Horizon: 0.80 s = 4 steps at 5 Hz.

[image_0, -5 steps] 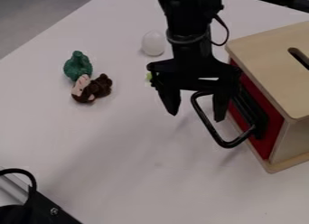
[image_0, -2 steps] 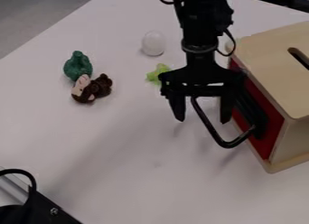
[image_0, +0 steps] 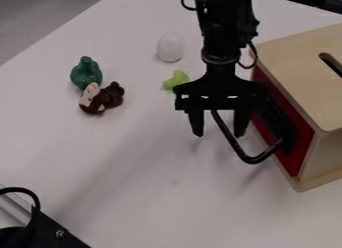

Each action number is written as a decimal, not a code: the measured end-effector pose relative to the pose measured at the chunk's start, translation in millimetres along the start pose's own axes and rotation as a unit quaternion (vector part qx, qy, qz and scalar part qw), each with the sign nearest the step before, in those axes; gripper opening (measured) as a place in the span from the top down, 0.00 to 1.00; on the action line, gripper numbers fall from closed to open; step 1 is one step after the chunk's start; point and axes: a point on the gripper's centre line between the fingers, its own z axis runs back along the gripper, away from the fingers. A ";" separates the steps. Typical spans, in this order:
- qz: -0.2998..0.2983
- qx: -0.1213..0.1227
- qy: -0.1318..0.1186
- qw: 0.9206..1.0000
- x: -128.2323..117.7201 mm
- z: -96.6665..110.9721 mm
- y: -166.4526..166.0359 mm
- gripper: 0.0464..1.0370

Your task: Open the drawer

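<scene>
The drawer handle (image_0: 250,160) seemingly passes through the spread end effector (image_0: 218,135).

Pale, smooth wood with a matt finish is seen on the slotted box (image_0: 290,57), whose red, flat drawer front (image_0: 294,159) is finished evenly. Glossy highlights are caught by the black, rounded bar handle (image_0: 251,160), while the black, hard-looking tool (image_0: 218,136) is given a duller finish. Soft, fuzzy cloth is suggested by the brown plush toy (image_0: 110,95); a rough, bumpy skin is shown by the dark green toy (image_0: 86,73). The white, egg-shaped object (image_0: 170,48) and white surface (image_0: 133,167) are smooth.
</scene>
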 end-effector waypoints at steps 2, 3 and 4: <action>0.049 -0.001 0.004 0.999 -15.2 -4.8 4.7 0.81; 0.050 0.000 0.003 0.999 -17.2 -7.8 7.0 0.82; 0.043 0.007 -0.004 0.999 -18.2 -8.4 12.5 0.82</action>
